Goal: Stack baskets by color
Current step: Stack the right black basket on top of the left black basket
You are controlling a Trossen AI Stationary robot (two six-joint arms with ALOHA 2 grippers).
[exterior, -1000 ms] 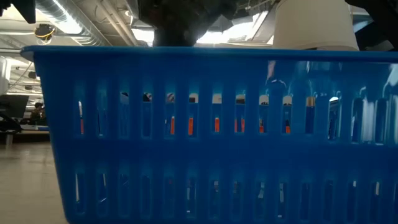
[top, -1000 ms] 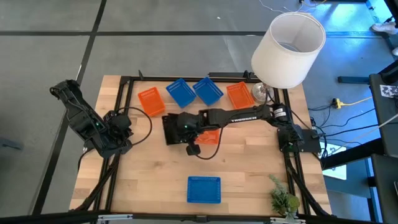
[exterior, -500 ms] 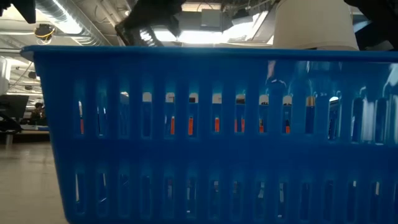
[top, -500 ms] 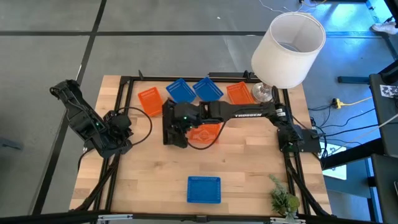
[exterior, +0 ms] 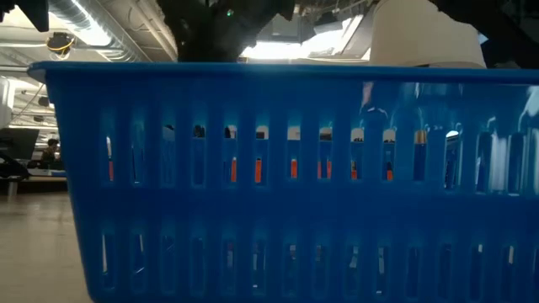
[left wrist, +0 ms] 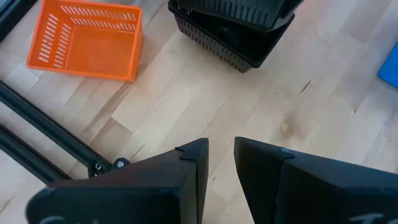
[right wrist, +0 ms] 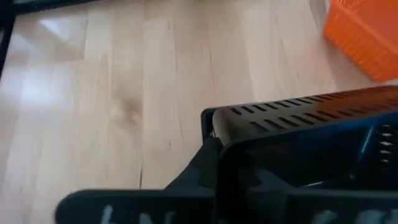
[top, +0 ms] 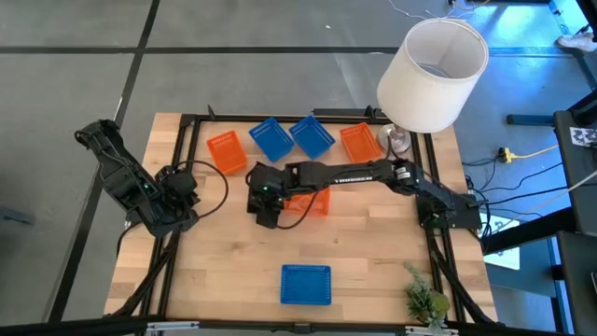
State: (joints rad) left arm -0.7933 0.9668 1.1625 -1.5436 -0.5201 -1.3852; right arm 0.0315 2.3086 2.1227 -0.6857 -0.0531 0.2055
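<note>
Right gripper (top: 268, 207): reaches across to mid-bench, clamped shut on the rim of a black basket (top: 263, 199); the right wrist view shows the slotted black wall pinched against the gripper body.
Black basket, second (left wrist: 231, 42): in the left wrist view two black baskets sit nested, one inside the other, which suggests the held one is being seated to make the black stack.
Orange basket, middle (top: 309, 200): just beside the black pair, partly under the right arm; unstacked.
Orange basket, left (top: 224, 151): back row, alone, nearest the left arm.
Orange basket, right (top: 359, 142): back row, near the lamp base.
Blue baskets, back row (top: 273, 137): one touching its neighbour (top: 312, 135), side by side, not nested.
Blue basket, front (top: 306, 284): alone at the near edge, well apart from the other blues; it fills the low view.
Left gripper (left wrist: 219, 163): parked at the left edge of the bench, fingers a narrow gap apart, holding nothing.
Progress, judged: black nearly paired; orange and blue not yet gathered.
Bench (top: 215, 271): pale wood planks, black metal frame around it.
Surroundings: large white lampshade (top: 432, 73) at the far right corner, small green plant (top: 423, 301) at the near right, grey floor, loose cables to the right.
</note>
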